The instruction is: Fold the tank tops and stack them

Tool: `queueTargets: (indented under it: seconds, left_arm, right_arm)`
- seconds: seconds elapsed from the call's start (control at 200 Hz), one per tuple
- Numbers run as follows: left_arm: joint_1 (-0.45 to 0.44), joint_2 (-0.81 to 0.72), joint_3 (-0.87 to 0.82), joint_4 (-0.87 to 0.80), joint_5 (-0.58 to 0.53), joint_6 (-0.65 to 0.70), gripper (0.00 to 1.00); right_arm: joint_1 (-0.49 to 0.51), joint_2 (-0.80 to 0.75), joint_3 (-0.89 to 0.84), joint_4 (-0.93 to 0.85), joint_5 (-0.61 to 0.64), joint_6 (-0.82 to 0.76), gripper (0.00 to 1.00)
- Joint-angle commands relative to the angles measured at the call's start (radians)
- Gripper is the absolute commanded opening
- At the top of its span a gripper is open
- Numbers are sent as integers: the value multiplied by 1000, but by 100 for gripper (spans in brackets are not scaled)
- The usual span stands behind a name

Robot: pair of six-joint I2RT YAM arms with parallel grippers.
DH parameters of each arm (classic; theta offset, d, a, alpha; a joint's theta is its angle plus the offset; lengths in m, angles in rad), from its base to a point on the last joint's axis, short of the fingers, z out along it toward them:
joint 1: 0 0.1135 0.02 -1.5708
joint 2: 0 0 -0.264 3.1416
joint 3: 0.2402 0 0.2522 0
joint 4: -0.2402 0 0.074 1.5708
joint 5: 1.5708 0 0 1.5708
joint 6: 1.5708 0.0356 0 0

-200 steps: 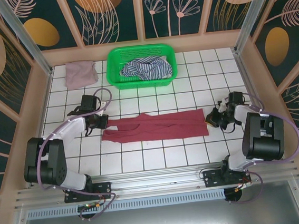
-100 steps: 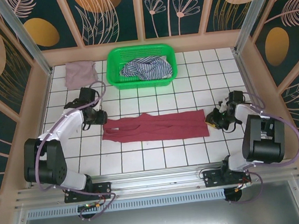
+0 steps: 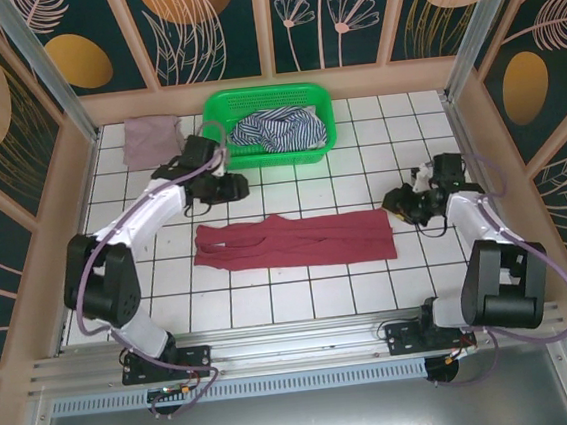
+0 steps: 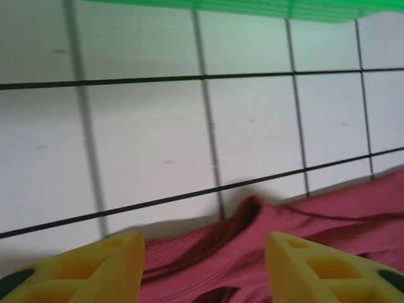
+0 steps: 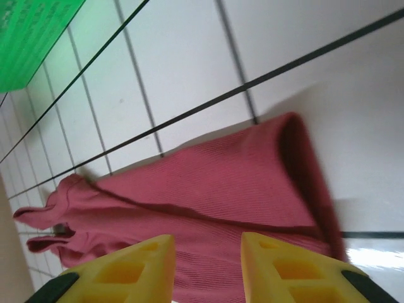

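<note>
Left claw [image 3: 235, 188] open and empty, over bare tile between the green basket [image 3: 217, 128] and the maroon tank top [image 3: 296, 239]. Right claw [image 3: 395, 203] open and empty, just beside that top's right end. Maroon top lies flat as a long strip mid-worktop [image 3: 359, 165]. Striped tank top [image 3: 276, 130] bunched in the basket. Pink tank top [image 3: 151, 140] lies in the far-left corner.

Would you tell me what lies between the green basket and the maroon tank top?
In the top view, the left gripper sits there over otherwise bare white tiles.
</note>
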Motion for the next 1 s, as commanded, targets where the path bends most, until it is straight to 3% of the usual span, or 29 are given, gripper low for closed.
queueTargets:
  seconds: [0.0,0.325,0.996]
  left_arm:
    - [-48,74,35,39,52,-46,53]
    - [-117,254,104,65,81,29,45]
    - [-147,365,165,-15,96,158,27]
  right_arm:
    - [56,42,-17,105,-49,78,34]
    - [97,165,-45,192,-14,88,32]
    - [92,204,-111,194,47,76,32]
